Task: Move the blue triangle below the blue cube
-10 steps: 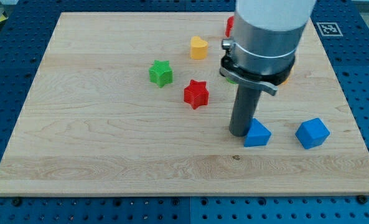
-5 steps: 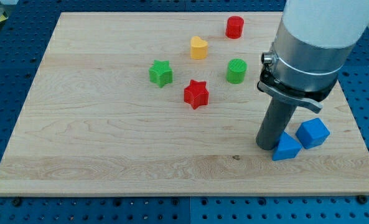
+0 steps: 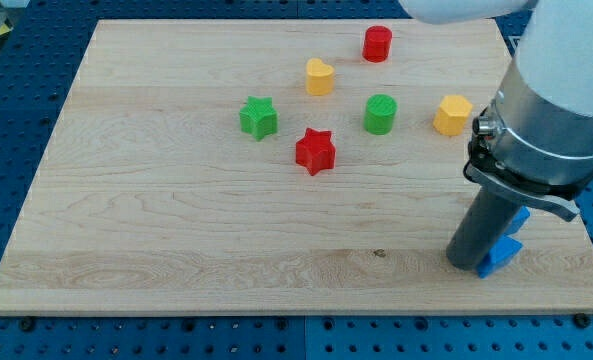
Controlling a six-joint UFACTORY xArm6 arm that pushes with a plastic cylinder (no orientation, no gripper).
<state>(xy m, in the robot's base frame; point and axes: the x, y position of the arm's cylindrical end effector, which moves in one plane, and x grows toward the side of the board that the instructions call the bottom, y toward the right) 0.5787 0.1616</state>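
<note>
My tip rests on the wooden board near its bottom right corner, the lower end of a plain dark grey rod with nothing on it to open or close. The blue triangle lies pressed against the tip's right side, low on the board and a clear stretch in from the right edge; only a wedge of it shows past the rod. Just above that wedge, a sliver of the blue cube peeks out from behind the rod and its metal collar, so most of the cube is hidden and I cannot tell whether the two blue blocks touch. All the blocks look like matte moulded plastic with softly rounded edges. Further toward the view's top sits a yellow block with faceted, roughly hexagonal sides, well clear of the tip. To its left stands a green cylinder, and beyond that a red star and a green star. A yellow heart-like block and a red cylinder lie nearest the top edge. The board is pale wood with long grain, set on a blue perforated table.
</note>
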